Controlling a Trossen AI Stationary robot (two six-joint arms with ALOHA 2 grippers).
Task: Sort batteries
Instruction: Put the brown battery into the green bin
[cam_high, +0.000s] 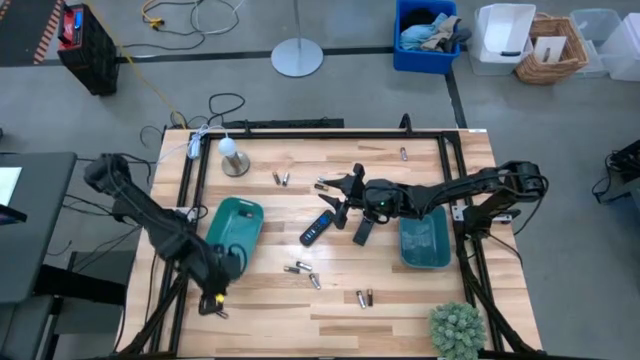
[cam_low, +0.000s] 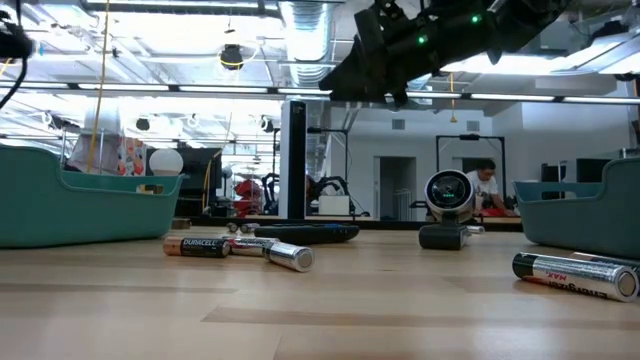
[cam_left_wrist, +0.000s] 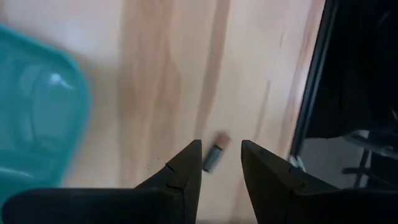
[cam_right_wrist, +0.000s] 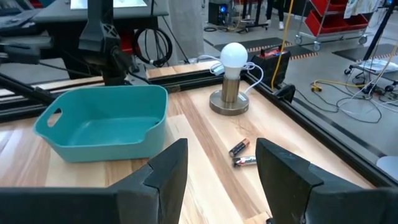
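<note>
Several small batteries lie on their sides on the wooden table: a pair (cam_high: 280, 178) near the lamp, one (cam_high: 404, 153) at the far edge, five (cam_high: 305, 274) in the middle and a pair (cam_high: 364, 297) near the front. My left gripper (cam_high: 215, 300) hangs open, pointing down, over the near left corner beside the left teal tray (cam_high: 235, 222). One battery (cam_left_wrist: 214, 158) lies on the wood below the gap between its fingers. My right gripper (cam_high: 330, 190) stands open above the table's middle with nothing between its fingers (cam_right_wrist: 168, 168). It looks toward the left tray (cam_right_wrist: 102, 124) and two batteries (cam_right_wrist: 241, 154).
A second teal tray (cam_high: 424, 242) sits at the right under my right arm. A flat black remote (cam_high: 317, 228) and a black flashlight (cam_high: 362, 232) lie mid-table. A bulb lamp (cam_high: 233, 158) stands far left, a small plant (cam_high: 456, 328) at the near right corner. A black frame rail (cam_left_wrist: 317, 81) borders the table.
</note>
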